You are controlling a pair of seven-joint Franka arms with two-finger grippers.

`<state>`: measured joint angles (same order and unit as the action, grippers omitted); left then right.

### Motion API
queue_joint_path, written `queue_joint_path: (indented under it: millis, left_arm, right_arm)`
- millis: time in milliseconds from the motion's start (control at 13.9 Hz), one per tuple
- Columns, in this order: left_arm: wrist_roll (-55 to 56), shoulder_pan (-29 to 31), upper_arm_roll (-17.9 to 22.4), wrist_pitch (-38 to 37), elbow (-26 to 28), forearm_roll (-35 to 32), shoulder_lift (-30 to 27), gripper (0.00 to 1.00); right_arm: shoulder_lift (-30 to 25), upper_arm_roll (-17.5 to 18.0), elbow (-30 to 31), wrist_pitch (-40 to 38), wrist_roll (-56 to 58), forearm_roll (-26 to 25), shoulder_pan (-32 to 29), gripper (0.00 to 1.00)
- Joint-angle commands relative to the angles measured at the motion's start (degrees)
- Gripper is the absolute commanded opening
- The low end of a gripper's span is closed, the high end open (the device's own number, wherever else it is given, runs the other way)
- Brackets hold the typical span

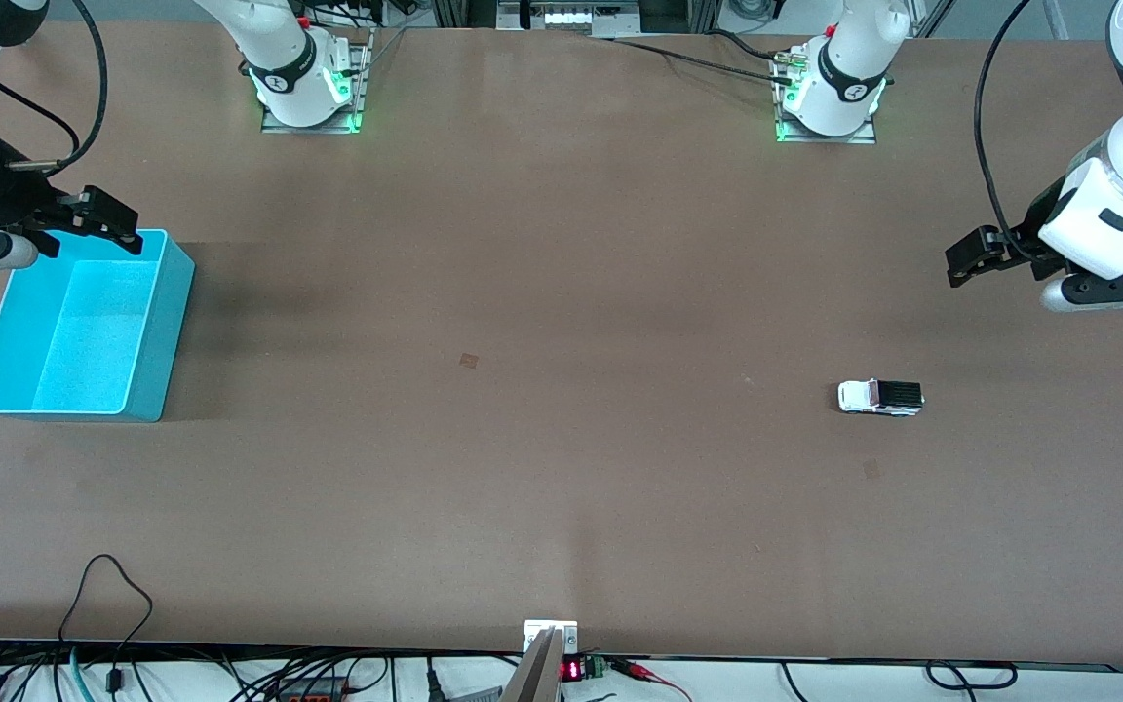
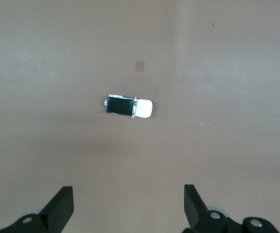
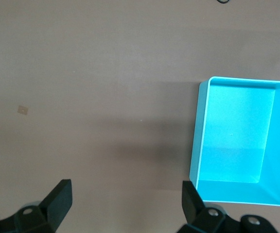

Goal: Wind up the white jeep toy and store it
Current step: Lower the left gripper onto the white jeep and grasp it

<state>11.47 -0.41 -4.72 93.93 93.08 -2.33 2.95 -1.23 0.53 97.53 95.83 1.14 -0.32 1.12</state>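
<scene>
Front view. One white jeep toy (image 1: pixel 879 397), lower right of centre in the frame, lying alone on the brown table (image 1: pixel 542 292) toward the left arm's end. One turquoise bin (image 1: pixel 157 331), at the frame's left edge, nothing in it. Two arms. The left gripper (image 1: pixel 973 255) hangs at the frame's right edge, over bare table, up-frame of the jeep. The right gripper (image 1: pixel 98 222) hangs at the frame's left, over the bin's upper rim.

Left wrist view. The jeep (image 2: pixel 129 106) sits just above centre of the frame, well apart from the two black fingers (image 2: pixel 62 206) at the bottom, which stand spread wide with nothing between them.

Right wrist view. The bin (image 3: pixel 201 145) fills the frame's right side (still bare inside). This gripper's fingers (image 3: pixel 61 196) are likewise spread wide and hold nothing.

Step in hand, by my reckoning: the very start, the toy untouched. The next move asks the left gripper to descend over the jeep and close across its narrow body; the right arm waits by the bin.
</scene>
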Motion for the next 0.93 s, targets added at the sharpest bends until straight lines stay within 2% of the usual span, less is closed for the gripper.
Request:
queue_joint_path:
  millis: [0, 358, 574, 860]
  left_arm:
    - [1.36, -0.38, -0.12, -2.25, -0.45, 0.30, 0.65, 1.00]
    - [0.57, -0.20, -0.12, -9.20, -5.45, 1.18, 4.08, 1.00]
    - [0.13, -0.73, -0.21, -9.30, -6.34, 1.18, 4.61, 1.00]
    - [-13.12, -0.64, -0.12, -8.50, -6.51, 1.89, 5.31, 1.00]
  right_arm:
    - [0.09, 0.00, -0.94, -1.08, 0.00, 0.59, -0.06, 1.00]
    - [0.09, 0.09, -0.94, -1.08, 0.09, 0.59, -0.06, 1.00]
    - [0.09, 0.09, -0.85, -1.08, 0.09, 0.59, -0.06, 1.00]
    - [0.09, 0.09, -0.85, -1.00, 0.18, 0.68, -0.06, 1.00]
